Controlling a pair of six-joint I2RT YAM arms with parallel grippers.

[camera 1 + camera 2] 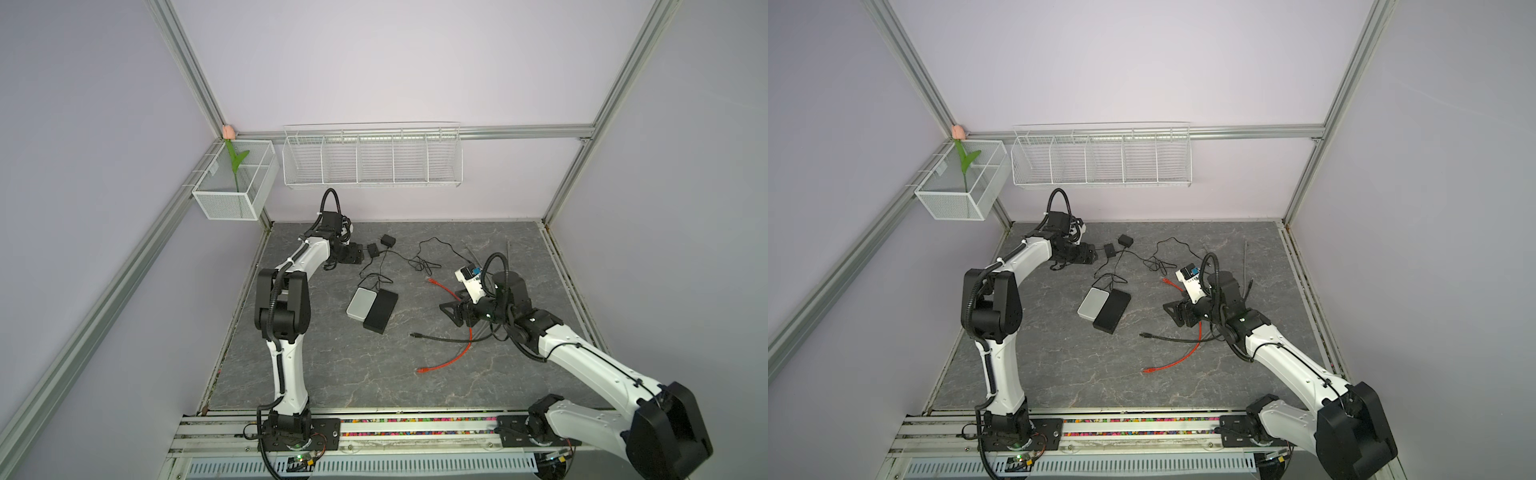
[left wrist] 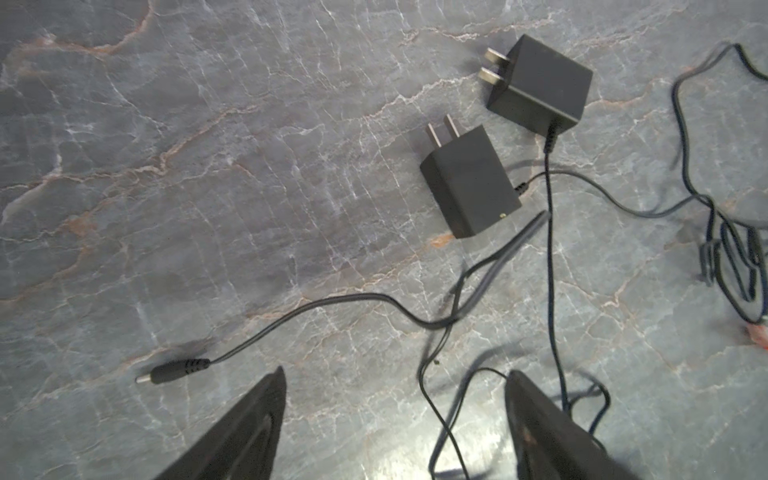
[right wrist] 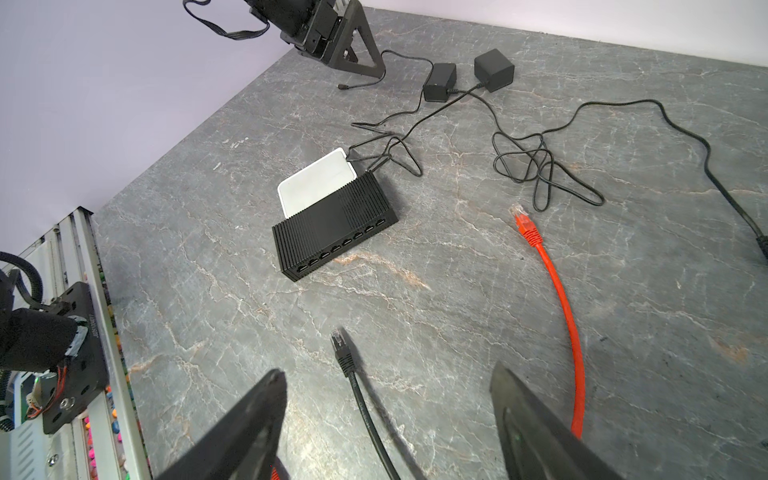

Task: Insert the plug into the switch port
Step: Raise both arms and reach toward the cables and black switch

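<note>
The black switch [image 3: 332,232] lies mid-table with its row of ports facing my right gripper [image 3: 386,370], and it shows in both top views [image 1: 380,311] [image 1: 1112,311]. My right gripper is open. A black network cable's plug [image 3: 341,349] lies on the table just ahead of its fingers, and the cable runs back between them. A red cable [image 3: 565,307] lies beside it, its plug [image 3: 525,226] pointing away. My left gripper [image 2: 397,372] is open at the back left [image 1: 351,254]. A small barrel plug [image 2: 174,372] lies just outside one of its fingers, and thin wire crosses between them.
A white box [image 3: 316,183] lies against the switch's far side. Two black power adapters [image 2: 469,183] [image 2: 540,83] and loops of thin black wire [image 3: 536,174] lie behind. A mesh bin [image 1: 232,183] and a wire rack [image 1: 370,158] hang on the walls. The rail [image 1: 374,424] runs along the front.
</note>
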